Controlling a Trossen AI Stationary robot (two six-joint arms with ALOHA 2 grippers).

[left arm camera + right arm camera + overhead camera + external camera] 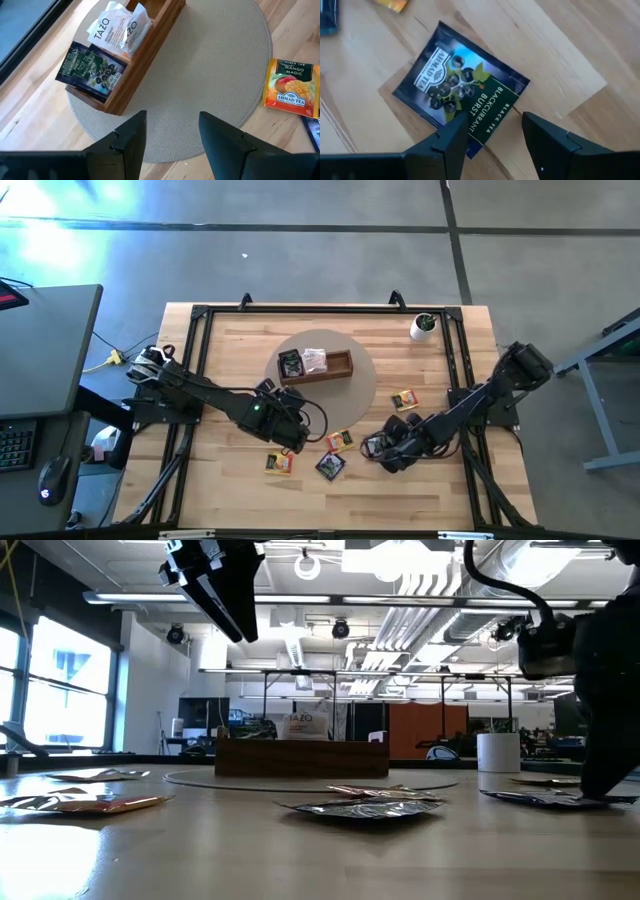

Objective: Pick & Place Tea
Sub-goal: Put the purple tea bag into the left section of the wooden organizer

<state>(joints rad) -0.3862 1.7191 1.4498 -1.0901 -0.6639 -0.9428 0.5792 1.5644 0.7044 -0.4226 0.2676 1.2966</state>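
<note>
Spread right claw (492,131) hovers over Ahmad Tea "Blackcurrant Burst" sachet (461,88); left claw (172,131) spread too.

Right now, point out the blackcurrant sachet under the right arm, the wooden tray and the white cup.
Dark blue square Blackcurrant Burst tea sachet (462,90): right wrist view, printed face centre.
Brown wooden compartment tray (150,45): left wrist view, long side wall.
Small white cup (422,330): high view, outer wall.

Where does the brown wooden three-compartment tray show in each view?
High view: the brown wooden three-compartment tray sits centre, on the round grey mat.
Low view: centre, its long side wall facing the camera.
Left wrist view: upper left, holding sachets.
Right wrist view: not in it.
Shared landmark: the grey mat under it.
</note>
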